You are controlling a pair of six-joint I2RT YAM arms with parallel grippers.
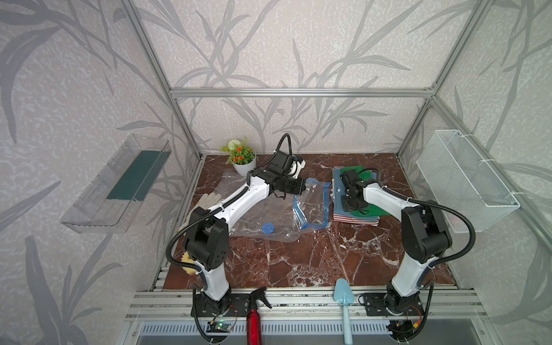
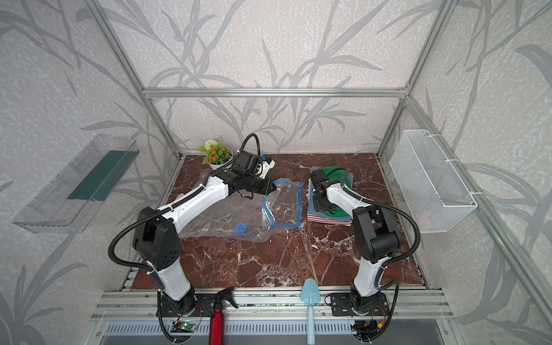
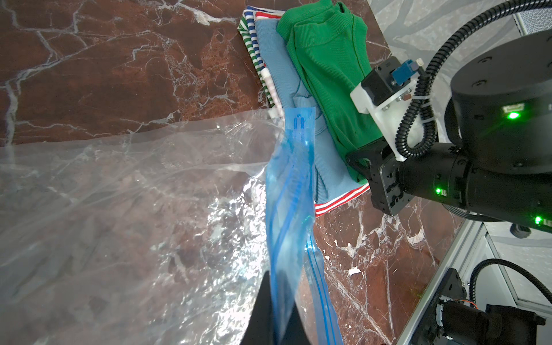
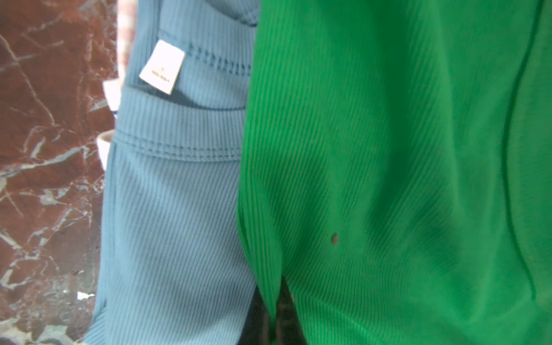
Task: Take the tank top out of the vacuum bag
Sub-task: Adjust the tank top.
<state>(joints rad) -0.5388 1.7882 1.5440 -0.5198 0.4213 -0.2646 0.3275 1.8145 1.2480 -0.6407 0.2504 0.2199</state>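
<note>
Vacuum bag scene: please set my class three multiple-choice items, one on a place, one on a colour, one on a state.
1. Where is the green top relative to the vacuum bag? A inside it; B on the folded pile beside it; C under it.
2. What colour is the bag's round valve? A blue; B red; C white.
3. The left end effector is: A open above the bag; B resting on the pile; C shut on the bag's zip strip.
Answers:
1 B, the top lies uppermost on the pile, outside the plastic.
2 A, a blue disc shows on the clear film.
3 C, the left wrist view shows the blue strip pinched in it.
</note>
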